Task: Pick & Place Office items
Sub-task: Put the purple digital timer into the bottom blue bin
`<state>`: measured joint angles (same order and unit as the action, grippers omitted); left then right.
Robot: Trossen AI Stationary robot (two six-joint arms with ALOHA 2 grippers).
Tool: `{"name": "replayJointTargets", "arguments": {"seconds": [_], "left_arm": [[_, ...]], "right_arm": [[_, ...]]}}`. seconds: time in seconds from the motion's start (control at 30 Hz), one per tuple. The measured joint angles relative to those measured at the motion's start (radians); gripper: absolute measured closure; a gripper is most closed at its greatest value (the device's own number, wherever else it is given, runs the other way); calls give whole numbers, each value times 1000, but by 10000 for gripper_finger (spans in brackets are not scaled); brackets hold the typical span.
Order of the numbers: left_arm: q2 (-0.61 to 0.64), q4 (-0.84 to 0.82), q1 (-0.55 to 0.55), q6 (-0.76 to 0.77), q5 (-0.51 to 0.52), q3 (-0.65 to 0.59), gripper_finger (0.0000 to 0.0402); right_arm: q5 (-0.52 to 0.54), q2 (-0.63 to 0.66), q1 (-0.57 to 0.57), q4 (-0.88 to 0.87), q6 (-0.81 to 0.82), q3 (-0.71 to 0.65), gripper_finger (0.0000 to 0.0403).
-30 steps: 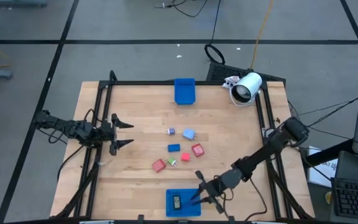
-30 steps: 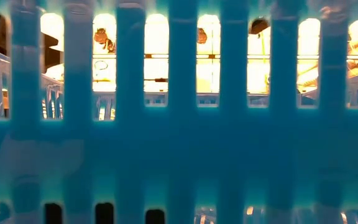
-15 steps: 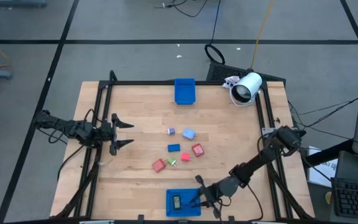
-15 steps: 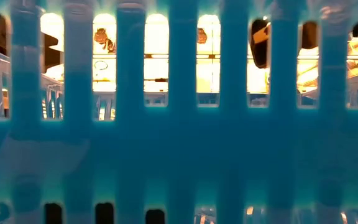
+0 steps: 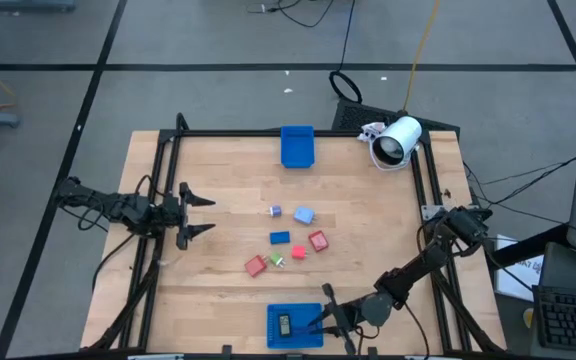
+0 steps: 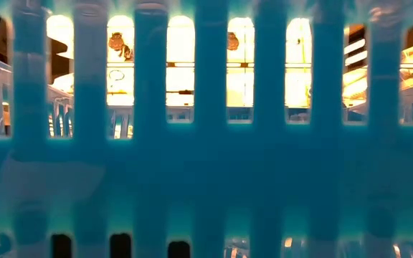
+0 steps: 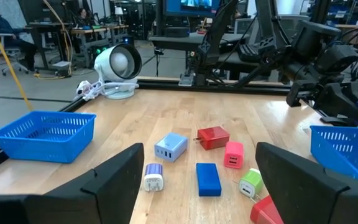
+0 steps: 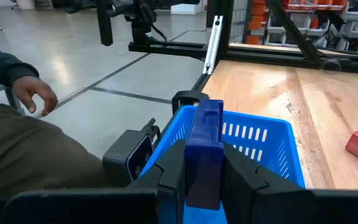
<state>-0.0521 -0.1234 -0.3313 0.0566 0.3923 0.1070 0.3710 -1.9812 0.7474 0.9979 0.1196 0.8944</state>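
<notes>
Near blue tray (image 5: 295,339) holds dark piece (image 5: 284,325); right hand (image 8: 199,171) clenched on blue block (image 8: 205,149) above it

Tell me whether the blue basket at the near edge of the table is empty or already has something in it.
Not empty. In the high view a dark rectangular piece lies in the near blue basket. The right end effector holds a blue block over it.

Blue mesh basket (image 8: 253,140), dark blue block (image 8: 204,155), black fingers (image 8: 169,171).

right gripper (image 5: 330,318) clamped, left gripper (image 5: 196,214) spread
</notes>
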Motion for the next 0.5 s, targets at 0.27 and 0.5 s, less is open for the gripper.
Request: {"name": "replayJointTargets", "arguments": {"seconds": [0.27, 0.5], "left_arm": [[0, 0, 0, 0, 0, 0, 88], [0, 0, 0, -1, 0, 0, 74]], "right_arm": [[3, 0, 1, 15, 27, 0, 346], [2, 0, 1, 15, 30, 1, 346]]}}
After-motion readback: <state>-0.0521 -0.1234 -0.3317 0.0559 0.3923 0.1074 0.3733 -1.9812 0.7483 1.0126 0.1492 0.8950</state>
